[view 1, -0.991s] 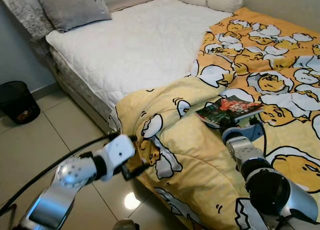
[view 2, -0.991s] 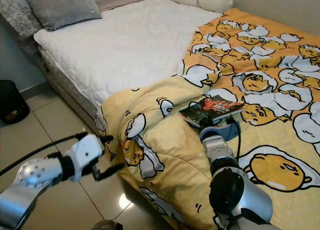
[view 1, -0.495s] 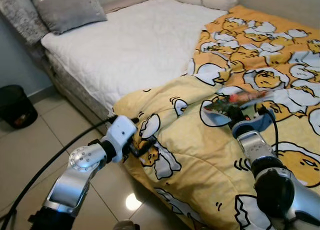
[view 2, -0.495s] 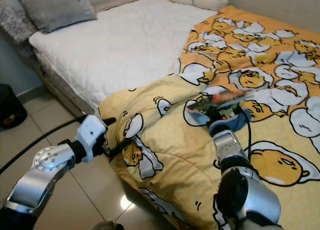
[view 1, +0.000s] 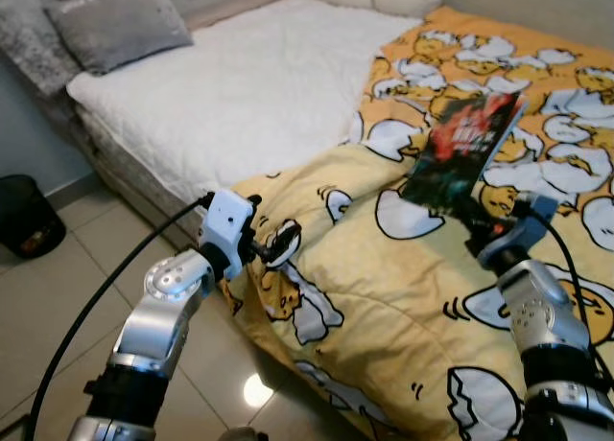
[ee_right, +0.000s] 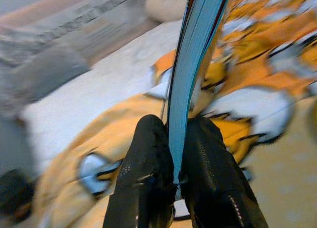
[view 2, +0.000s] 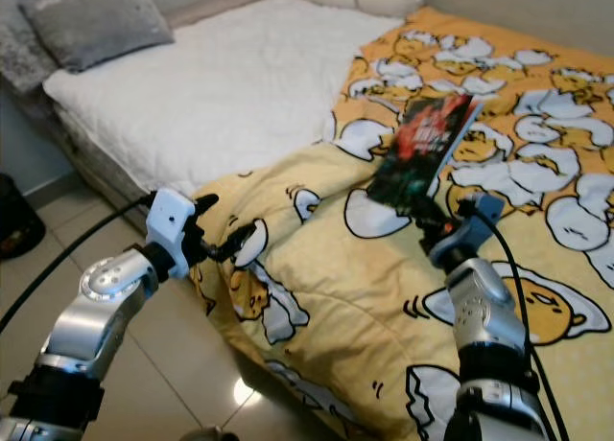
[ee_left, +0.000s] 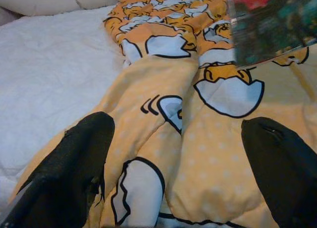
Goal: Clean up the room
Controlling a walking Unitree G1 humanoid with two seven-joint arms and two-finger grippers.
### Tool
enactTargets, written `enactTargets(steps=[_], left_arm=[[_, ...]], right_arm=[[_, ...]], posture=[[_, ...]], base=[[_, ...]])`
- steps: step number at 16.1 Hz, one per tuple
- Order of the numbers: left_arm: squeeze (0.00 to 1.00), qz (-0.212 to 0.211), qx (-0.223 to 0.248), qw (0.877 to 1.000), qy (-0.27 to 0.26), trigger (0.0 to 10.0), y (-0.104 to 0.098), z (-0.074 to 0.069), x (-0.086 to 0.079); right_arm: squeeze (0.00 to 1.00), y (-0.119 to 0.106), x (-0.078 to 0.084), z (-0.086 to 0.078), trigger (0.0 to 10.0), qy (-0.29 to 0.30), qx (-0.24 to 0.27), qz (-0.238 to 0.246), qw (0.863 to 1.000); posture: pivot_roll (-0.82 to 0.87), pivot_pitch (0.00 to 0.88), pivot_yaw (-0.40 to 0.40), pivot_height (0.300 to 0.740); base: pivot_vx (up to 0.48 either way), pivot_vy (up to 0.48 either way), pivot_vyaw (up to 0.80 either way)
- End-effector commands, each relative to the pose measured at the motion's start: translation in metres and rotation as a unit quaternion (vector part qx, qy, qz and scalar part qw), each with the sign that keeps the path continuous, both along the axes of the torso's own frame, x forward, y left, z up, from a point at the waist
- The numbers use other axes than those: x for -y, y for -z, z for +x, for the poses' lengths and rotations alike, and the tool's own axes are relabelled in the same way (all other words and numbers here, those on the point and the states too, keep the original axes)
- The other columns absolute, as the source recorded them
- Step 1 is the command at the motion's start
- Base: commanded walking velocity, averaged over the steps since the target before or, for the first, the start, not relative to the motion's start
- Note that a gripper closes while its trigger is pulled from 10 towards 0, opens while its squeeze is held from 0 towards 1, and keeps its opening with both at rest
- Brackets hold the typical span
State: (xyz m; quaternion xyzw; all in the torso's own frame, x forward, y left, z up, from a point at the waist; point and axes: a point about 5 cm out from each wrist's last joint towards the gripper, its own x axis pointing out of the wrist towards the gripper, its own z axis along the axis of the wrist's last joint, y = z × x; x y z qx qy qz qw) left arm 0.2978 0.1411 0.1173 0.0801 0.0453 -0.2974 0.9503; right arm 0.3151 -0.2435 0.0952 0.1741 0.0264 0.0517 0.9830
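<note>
Book [view 1: 463, 151]: pinched at its lower edge in my right gripper [ee_right: 173, 176], standing clear above the duvet [view 1: 384, 297]; left gripper [ee_left: 183, 153] open, nearer the duvet's fold.

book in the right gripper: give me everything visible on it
The book is a thin paperback with a dark cover printed in red and teal, its text unreadable. It is closed and held up off the duvet, tilted, cover facing the head camera. The right gripper pinches it at its lower edge, one finger on each face; the right wrist view shows its pale blue page edge between them. Nothing else touches it.
</note>
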Motion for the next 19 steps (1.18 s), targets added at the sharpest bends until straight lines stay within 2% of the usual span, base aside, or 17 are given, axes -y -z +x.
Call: enactTargets(steps=[1, 2, 3, 4, 5, 6, 7, 10, 11, 13, 19], left_arm=[[0.90, 0.029, 0.007, 0.999, -0.031, 10.0, 0.004, 0.000, -0.003], [0.69, 0.057, 0.021, 0.997, -0.049, 10.0, 0.007, -0.001, -0.004], [0.57, 0.063, 0.025, 0.996, -0.051, 10.0, 0.008, -0.002, -0.003], [0.31, 0.065, 0.033, 0.995, -0.061, 10.0, 0.008, -0.003, -0.004], [0.20, 0.062, 0.039, 0.994, -0.083, 10.0, 0.010, -0.004, -0.004], [0.20, 0.061, 0.041, 0.993, -0.087, 10.0, 0.011, -0.004, -0.004], [0.21, 0.061, 0.045, 0.993, -0.087, 10.0, 0.010, -0.004, -0.004], [0.21, 0.059, 0.042, 0.993, -0.093, 10.0, 0.011, -0.005, -0.005], [0.22, 0.061, 0.038, 0.992, -0.101, 10.0, 0.013, -0.006, -0.006], [0.22, 0.061, 0.040, 0.992, -0.106, 10.0, 0.014, -0.009, -0.006], [0.22, 0.065, 0.039, 0.991, -0.105, 10.0, 0.015, -0.005, -0.005]], right_arm=[[0.00, -0.017, 0.001, 0.002, 0.0, 0.058, 0.034, -0.049, 0.997], [0.00, -0.017, 0.001, -0.002, 0.0, 0.116, 0.035, -0.078, 0.990], [0.00, -0.016, 0.000, -0.004, 0.0, 0.134, 0.037, -0.089, 0.986], [0.00, -0.014, -0.005, -0.006, 0.0, 0.145, 0.037, -0.098, 0.984], [0.00, -0.007, -0.022, -0.008, 8.9, 0.135, 0.030, -0.161, 0.977], [0.00, -0.005, -0.028, -0.009, 8.9, 0.132, 0.027, -0.181, 0.974], [0.00, -0.002, -0.036, -0.009, 10.0, 0.125, 0.022, -0.194, 0.973], [0.00, 0.000, -0.042, -0.010, 10.0, 0.128, 0.010, -0.208, 0.970], [0.00, 0.002, -0.044, -0.014, 10.0, 0.151, -0.002, -0.214, 0.965], [0.00, 0.017, -0.040, -0.027, 10.0, 0.197, -0.045, -0.153, 0.967], [0.00, 0.018, -0.048, -0.026, 10.0, 0.195, -0.055, -0.139, 0.969]], posture=[[-0.07, 0.000, 0.066, 0.740], [-0.07, 0.000, 0.064, 0.740], [-0.07, 0.000, 0.064, 0.740], [-0.07, 0.000, 0.065, 0.740], [-0.07, 0.000, 0.063, 0.740], [-0.07, 0.000, 0.063, 0.740], [-0.06, 0.000, 0.057, 0.740], [-0.06, 0.000, 0.053, 0.740], [-0.06, 0.000, 0.052, 0.740], [-0.07, 0.000, 0.056, 0.740], [-0.08, 0.000, 0.063, 0.740]], base=[[0.000, 0.000, 0.00], [0.000, 0.000, 0.00], [0.000, 0.000, 0.00], [0.000, 0.000, 0.00], [0.000, 0.000, 0.00], [0.000, 0.000, 0.00], [0.000, 0.000, 0.00], [0.000, 0.000, 0.00], [0.000, 0.341, 0.00], [0.000, 0.369, 0.00], [0.000, 0.436, -0.80]])
